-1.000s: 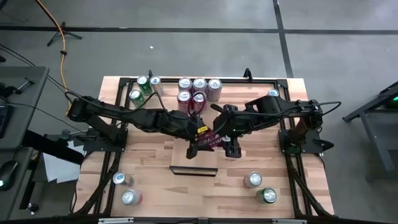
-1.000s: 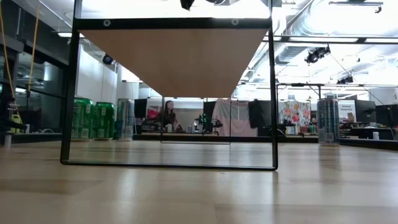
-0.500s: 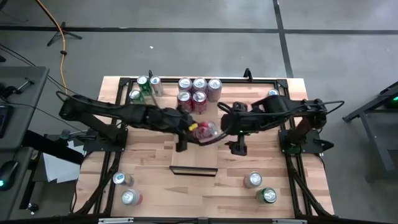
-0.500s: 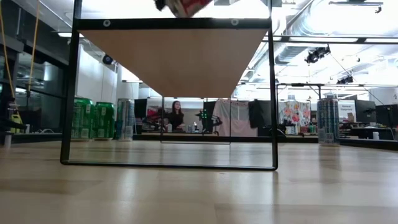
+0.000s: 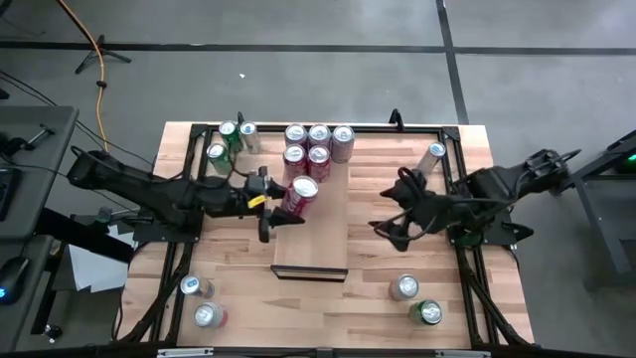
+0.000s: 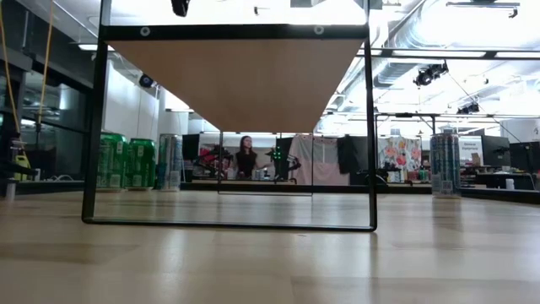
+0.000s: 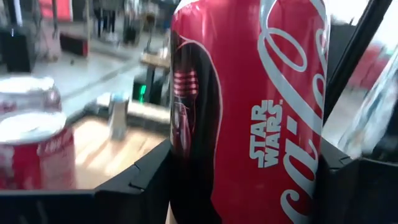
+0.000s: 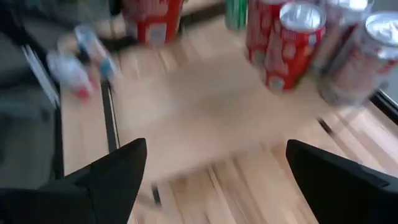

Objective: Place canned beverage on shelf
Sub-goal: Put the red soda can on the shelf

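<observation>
A red Coca-Cola can (image 5: 298,194) sits between the fingers of my left gripper (image 5: 282,202), over the left part of the shelf (image 5: 323,234), the pale board mid-table. The left wrist view is filled by the can (image 7: 249,112). Whether its base rests on the board I cannot tell. My right gripper (image 5: 390,211) hangs open to the right of the shelf, nothing between its fingers (image 8: 112,177). In the low view only the shelf's underside (image 6: 236,84) and a dark fingertip above it show; the can is hidden there. My left gripper pinches the can's side wall (image 7: 186,168) between its two fingers (image 7: 146,183), low on the body, one finger on each side. It comes in level from the table's left. The can stands top up, leaning slightly, its silver top (image 5: 306,186) showing from above.
Several red and silver cans (image 5: 318,144) cluster on the far end of the shelf, green ones (image 5: 227,139) to their left. More cans stand near left (image 5: 199,300), near right (image 5: 415,298) and far right (image 5: 435,151). A black frame (image 5: 189,214) rings the table.
My right gripper, which stood at the can together with the left one, has opened and drawn back toward the table's right edge. My left gripper has carried the can toward the table's left, to the shelf's left part, turning it from lying to top up.
</observation>
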